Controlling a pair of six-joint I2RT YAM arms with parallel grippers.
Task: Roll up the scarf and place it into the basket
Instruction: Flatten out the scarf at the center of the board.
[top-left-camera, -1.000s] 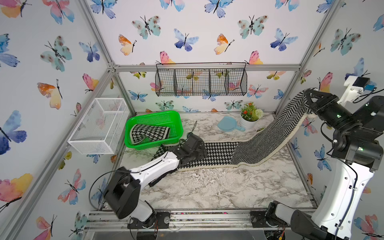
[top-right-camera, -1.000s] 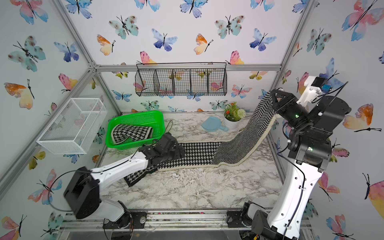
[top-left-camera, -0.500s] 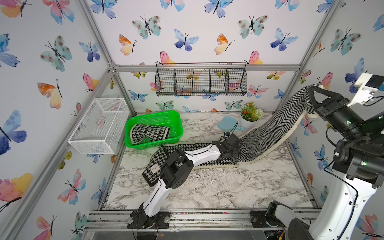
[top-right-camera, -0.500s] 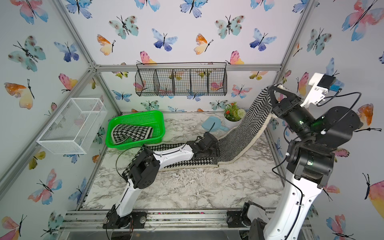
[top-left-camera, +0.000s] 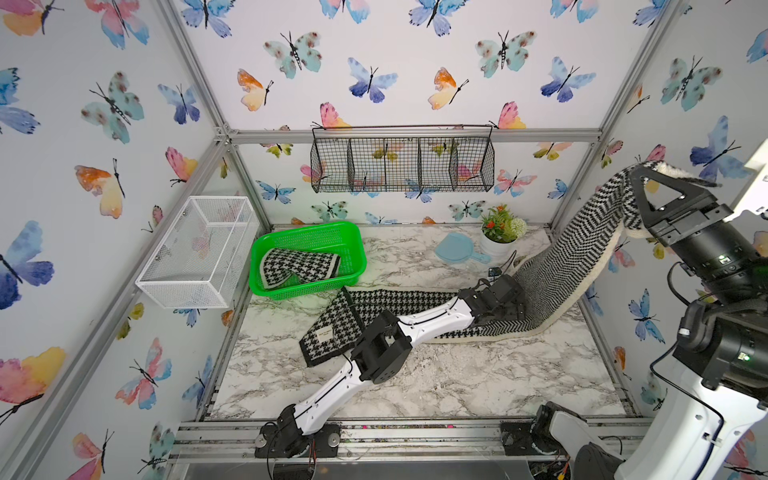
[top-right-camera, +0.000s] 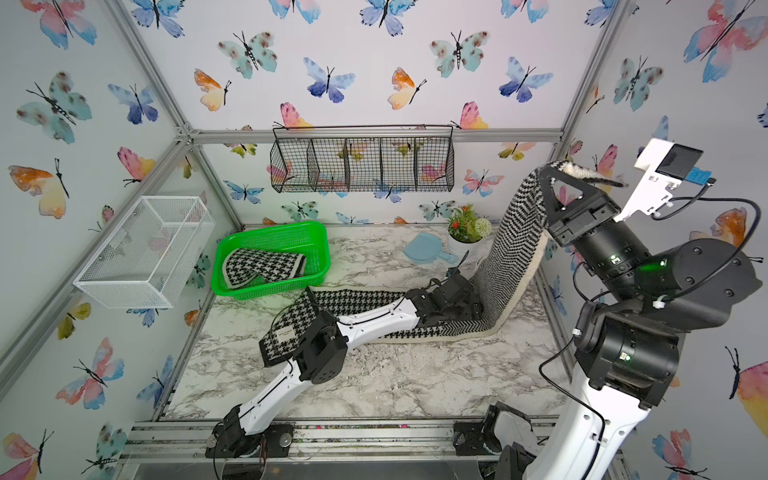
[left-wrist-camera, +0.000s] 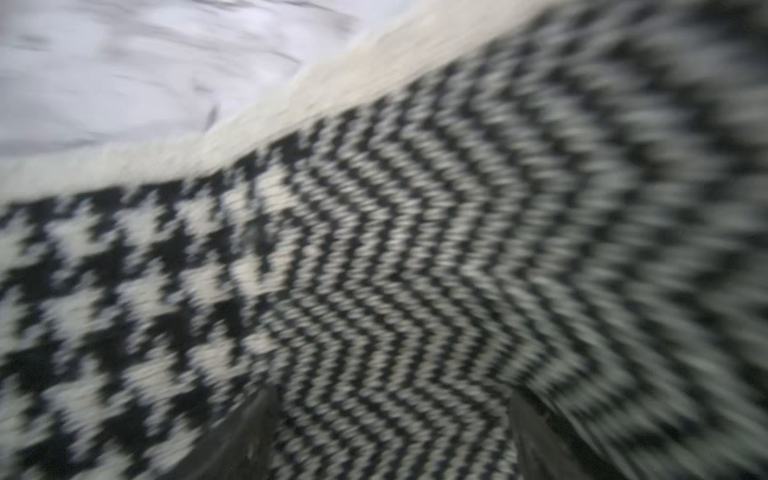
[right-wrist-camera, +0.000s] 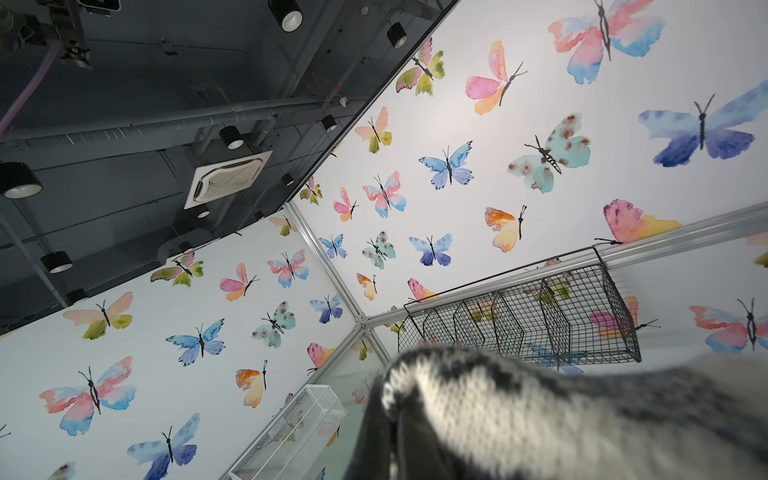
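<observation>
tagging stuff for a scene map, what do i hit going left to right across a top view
white mesh box → green basket → blue scoop → potted plant → right gripper

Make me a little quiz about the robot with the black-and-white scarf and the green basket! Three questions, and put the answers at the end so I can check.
1. Pick one: what holds the raised end of the scarf? A) the white mesh box B) the right gripper C) the black wire rack
2. True or false: most of the scarf lies outside the basket.
3. Fill the gap: the fingers of the left gripper stand ____ over the part of the scarf on the table.

Key: 1 B; 2 true; 3 open.
</observation>
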